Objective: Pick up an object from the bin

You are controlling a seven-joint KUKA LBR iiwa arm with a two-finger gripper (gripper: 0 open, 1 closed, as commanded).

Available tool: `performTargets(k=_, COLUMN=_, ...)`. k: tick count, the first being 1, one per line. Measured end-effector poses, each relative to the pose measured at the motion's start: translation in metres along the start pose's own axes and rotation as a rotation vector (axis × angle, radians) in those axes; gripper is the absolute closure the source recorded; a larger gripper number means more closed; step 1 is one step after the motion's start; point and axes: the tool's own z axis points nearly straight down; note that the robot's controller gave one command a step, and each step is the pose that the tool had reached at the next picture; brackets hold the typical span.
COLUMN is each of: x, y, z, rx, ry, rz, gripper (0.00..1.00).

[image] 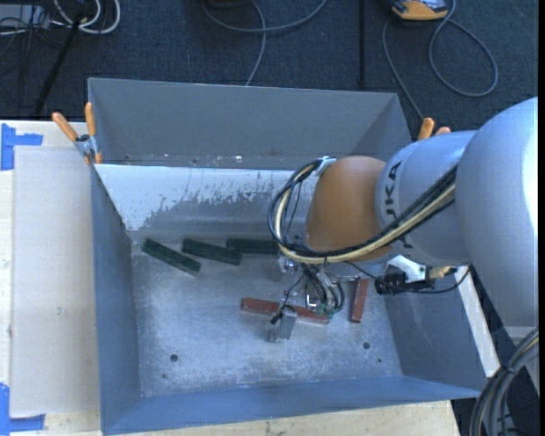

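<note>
Grey bin [191, 371]: gripper [283, 323] low by a brown stick [257, 307]; I cannot tell its grip state. Likely the grasping step; next, close firmly and lift.

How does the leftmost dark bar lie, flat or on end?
Flat: the leftmost dark bar lies lengthwise on the floor of the bin, at the foot of its rear wall.

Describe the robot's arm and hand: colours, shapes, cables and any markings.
The arm is made of thick, rounded, pale grey links. A smooth orange-brown domed cover sits at its wrist. Black and yellowish cables loop round that cover and run back along the arm. Dark lettering, only partly readable, marks the link beside the cover. The hand is small, grey and metallic, with thin wires bunched just above it.
</note>
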Motion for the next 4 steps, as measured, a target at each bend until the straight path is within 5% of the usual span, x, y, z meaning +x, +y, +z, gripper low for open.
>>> performTargets(k=1, x=0.000, y=0.000, z=-0.001, rx=0.000, ry=-0.001, rz=0.001, gripper=1.00)
performTargets(k=2, x=-0.002, y=0.000, z=-0.051, rx=-0.001, ry=-0.005, rz=0.002, gripper=1.00)
performTargets(k=4, x=-0.002, y=0.000, z=-0.075, rx=0.000, ry=-0.003, rz=0.002, gripper=1.00)
